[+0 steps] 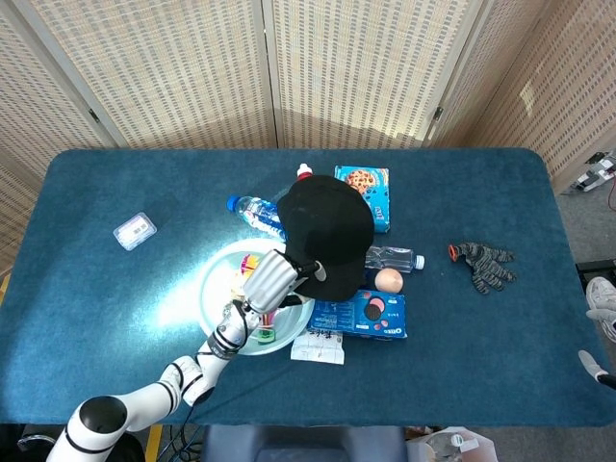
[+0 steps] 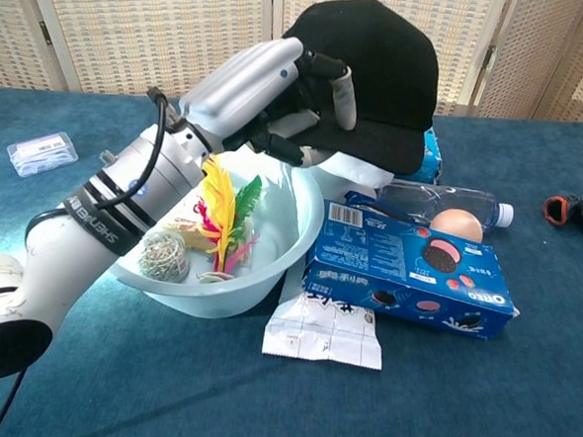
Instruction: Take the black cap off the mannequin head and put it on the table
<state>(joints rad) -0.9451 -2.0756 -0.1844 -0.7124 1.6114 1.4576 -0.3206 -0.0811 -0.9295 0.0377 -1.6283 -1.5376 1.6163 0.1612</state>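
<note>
Left hand: the left hand (image 2: 269, 93) is seen clamped on the brim of the black cap (image 2: 375, 70), fingers curled over the brim's top and the thumb tucked beneath it; in the head view the same hand (image 1: 272, 277) is set at the cap's near-left edge.
Black cap: the black cap (image 1: 325, 233) is held tilted, above the surface (image 1: 87, 279) and over the far rim of the bowl (image 2: 295, 234); whether it is touching the mannequin head cannot be told.
Mannequin head: a pale rounded form (image 2: 364, 170) is glimpsed just under the cap's brim; little of it is shown.
Right hand: not shown in either view.
Bowl: a light blue bowl (image 1: 214, 279) is placed under the left forearm, with coloured feathers (image 2: 223, 209) and a wad of steel wool (image 2: 163, 255) inside.
Foreground: a blue cookie box (image 2: 407, 275) is laid beside the bowl, with a white packet (image 2: 326, 330) in front of it.
Behind the box: a water bottle (image 2: 441, 201) and a peach-coloured ball (image 2: 453, 224) are seen lying together.
Far right: a dark glove (image 1: 484, 262) is left well apart on the surface.
</note>
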